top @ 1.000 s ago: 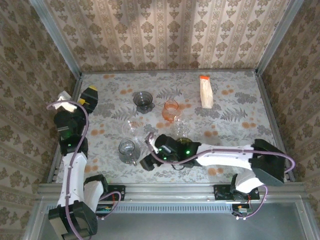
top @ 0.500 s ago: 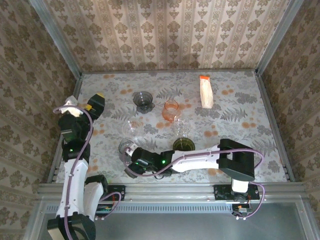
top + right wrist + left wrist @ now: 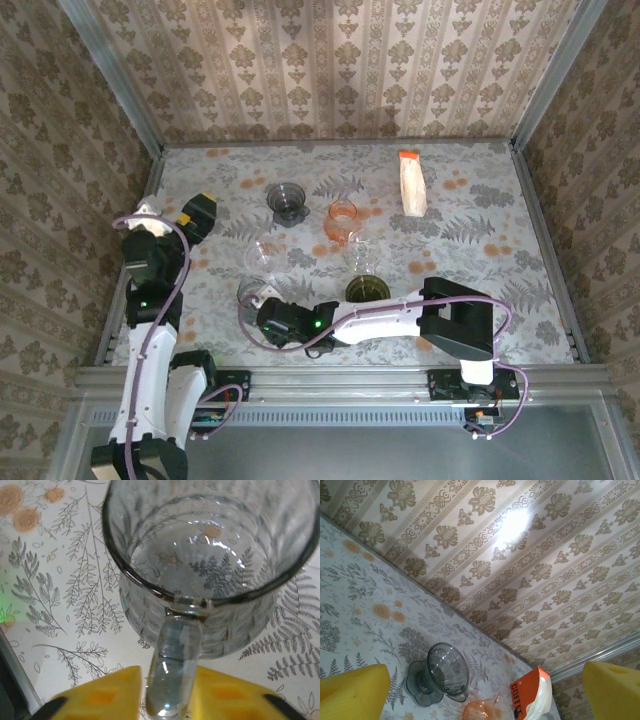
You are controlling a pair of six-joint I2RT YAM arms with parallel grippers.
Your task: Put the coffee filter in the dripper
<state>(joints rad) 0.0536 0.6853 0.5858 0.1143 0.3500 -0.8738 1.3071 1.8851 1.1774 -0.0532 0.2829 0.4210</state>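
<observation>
The dripper [image 3: 288, 201], a dark grey glass cone on a flared foot, stands at the back left of the table; in the left wrist view the dripper [image 3: 440, 674] lies ahead between the pads. The coffee filter is out of view. My left gripper [image 3: 176, 212] hangs open above the table's left edge, and its yellow pads [image 3: 353, 690] stand far apart with nothing between them. My right gripper [image 3: 262, 310] is at the near left, shut on the handle [image 3: 172, 670] of a clear glass mug [image 3: 210, 565], one pad on either side of it.
An orange cup [image 3: 342, 221] and a coffee bag [image 3: 412, 183] sit behind the middle. A clear tumbler [image 3: 362, 258], a clear bowl [image 3: 266, 255] and a green-rimmed dish [image 3: 367, 290] crowd the middle. The right arm [image 3: 400, 315] lies across the near edge. Patterned walls enclose the table.
The right arm swung left across the near edge to the glass mug, and its jaws closed from wide open onto the handle. The left gripper drifted slightly right and stayed open.
</observation>
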